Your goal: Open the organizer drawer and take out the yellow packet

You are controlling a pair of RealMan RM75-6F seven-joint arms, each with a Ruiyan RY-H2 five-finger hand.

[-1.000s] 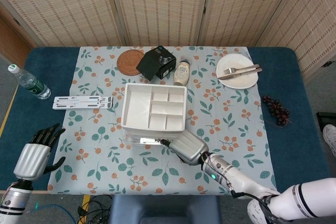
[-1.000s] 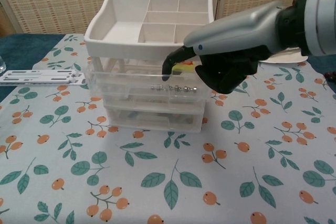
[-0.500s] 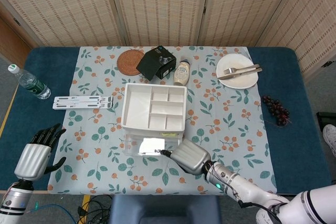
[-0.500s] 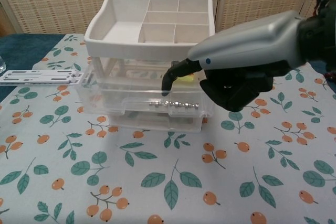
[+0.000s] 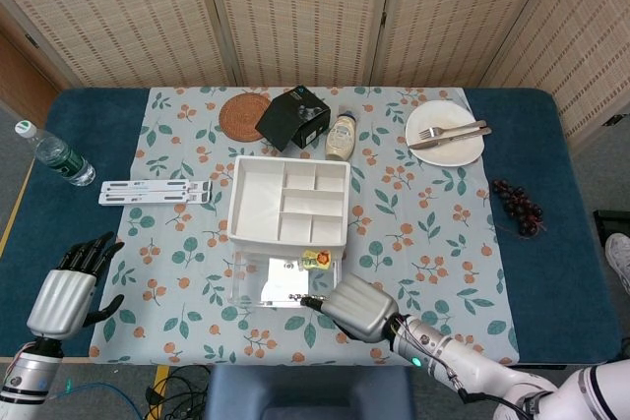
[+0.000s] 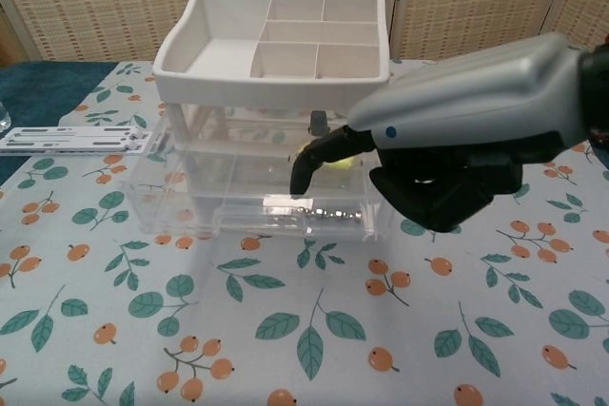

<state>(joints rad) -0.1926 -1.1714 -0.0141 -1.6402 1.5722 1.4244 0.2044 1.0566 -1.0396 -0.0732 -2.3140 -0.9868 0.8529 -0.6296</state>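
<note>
The white organizer [image 5: 288, 202] [image 6: 271, 45] stands mid-table with an open compartment tray on top. Its clear upper drawer [image 5: 281, 284] [image 6: 252, 202] is pulled well out toward me. The yellow packet [image 5: 317, 260] [image 6: 333, 156] lies at the drawer's right side, partly behind my finger in the chest view. My right hand [image 5: 359, 307] [image 6: 457, 154] is at the drawer's front right; one finger hooks over the front wall and the others are curled under. My left hand [image 5: 71, 284] hangs at the lower left with its fingers spread, holding nothing.
A water bottle [image 5: 54, 154] and flat white strips [image 5: 155, 191] lie left of the organizer. Behind it are a woven coaster [image 5: 244, 115], a black box [image 5: 294, 117] and a jar [image 5: 342, 136]. A plate with a fork [image 5: 445, 132] and grapes [image 5: 518, 206] lie to the right.
My right hand has drawn back toward me, and the drawer has slid further out with it. The yellow packet now shows in the head view. The left hand has not moved.
</note>
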